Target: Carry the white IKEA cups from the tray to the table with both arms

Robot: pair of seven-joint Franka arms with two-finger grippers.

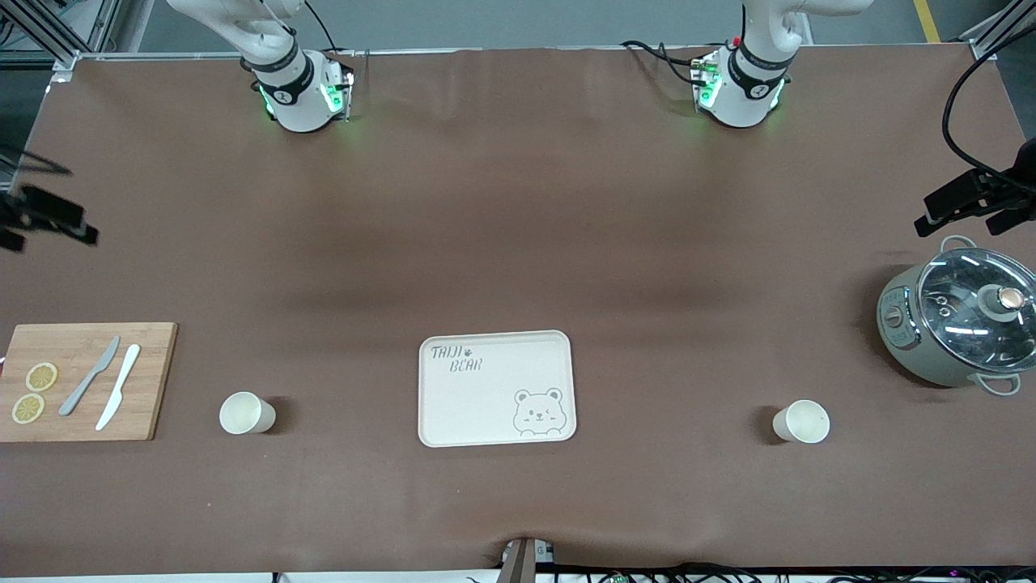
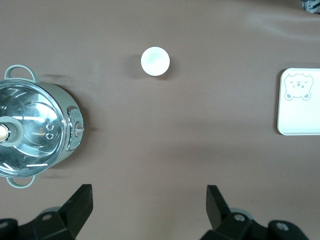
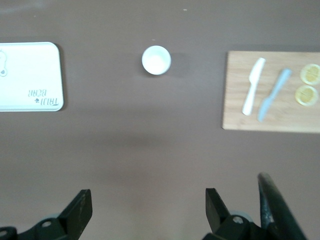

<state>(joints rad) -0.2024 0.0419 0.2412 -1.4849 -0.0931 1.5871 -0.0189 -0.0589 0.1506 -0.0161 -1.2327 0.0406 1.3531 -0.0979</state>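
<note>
Two white IKEA cups stand upright on the brown table, either side of the bear tray [image 1: 486,405]. One cup [image 1: 247,413] is toward the right arm's end and shows in the right wrist view [image 3: 156,60]. The other cup [image 1: 801,422] is toward the left arm's end and shows in the left wrist view [image 2: 155,61]. My left gripper [image 2: 149,200] is open and empty, high over bare table. My right gripper [image 3: 148,202] is open and empty, high over bare table. Both grippers show in the front view; so do the arm bases.
A lidded pot [image 1: 959,324] stands at the left arm's end, also seen in the left wrist view [image 2: 35,130]. A wooden board [image 1: 81,380] with two knives and lemon slices lies at the right arm's end. My black grippers reach in at both table ends.
</note>
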